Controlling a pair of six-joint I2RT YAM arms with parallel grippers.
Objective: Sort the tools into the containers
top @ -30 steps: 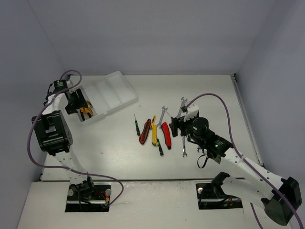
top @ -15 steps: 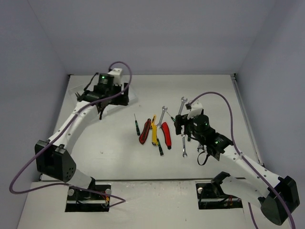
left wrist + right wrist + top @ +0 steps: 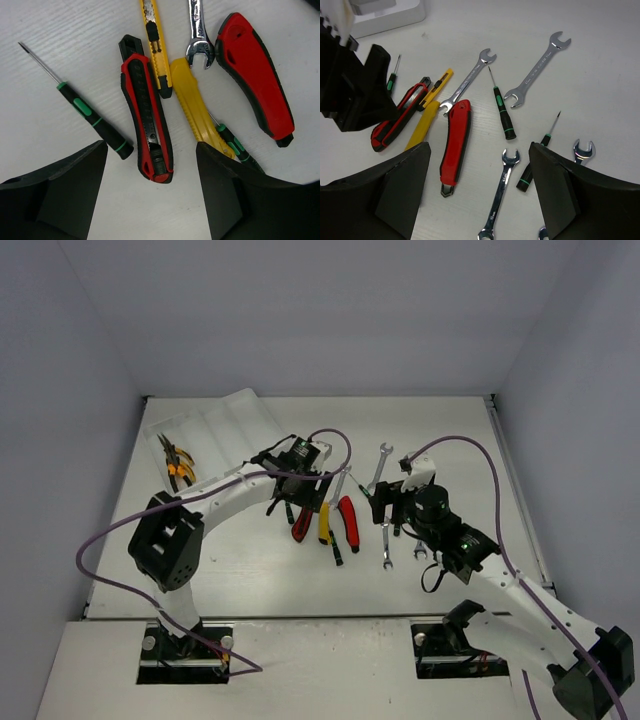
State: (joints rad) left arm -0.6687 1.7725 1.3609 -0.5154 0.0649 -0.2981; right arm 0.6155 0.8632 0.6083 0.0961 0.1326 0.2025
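The tools lie loose mid-table. My left gripper (image 3: 293,506) hangs open over their left side, its fingers either side of the tail of a red-black utility knife (image 3: 147,115). Beside that knife are a green-black screwdriver (image 3: 92,117), two yellow knives (image 3: 197,107), a red knife (image 3: 255,75) and a wrench (image 3: 199,35). My right gripper (image 3: 388,512) is open above a small silver wrench (image 3: 500,195), with screwdrivers (image 3: 501,107) and a long wrench (image 3: 537,70) beyond. The white tray (image 3: 215,425) of containers sits far left, orange pliers (image 3: 177,465) in its left compartment.
The two grippers hover close together over the same tool cluster; the left gripper's black fingers (image 3: 355,95) show at the left of the right wrist view. Grey walls close in the table on three sides. A purple cable loops over each arm.
The left arm swung from the tray at far left across to the tool pile, leaving the orange pliers in the tray. The right arm barely shifted.
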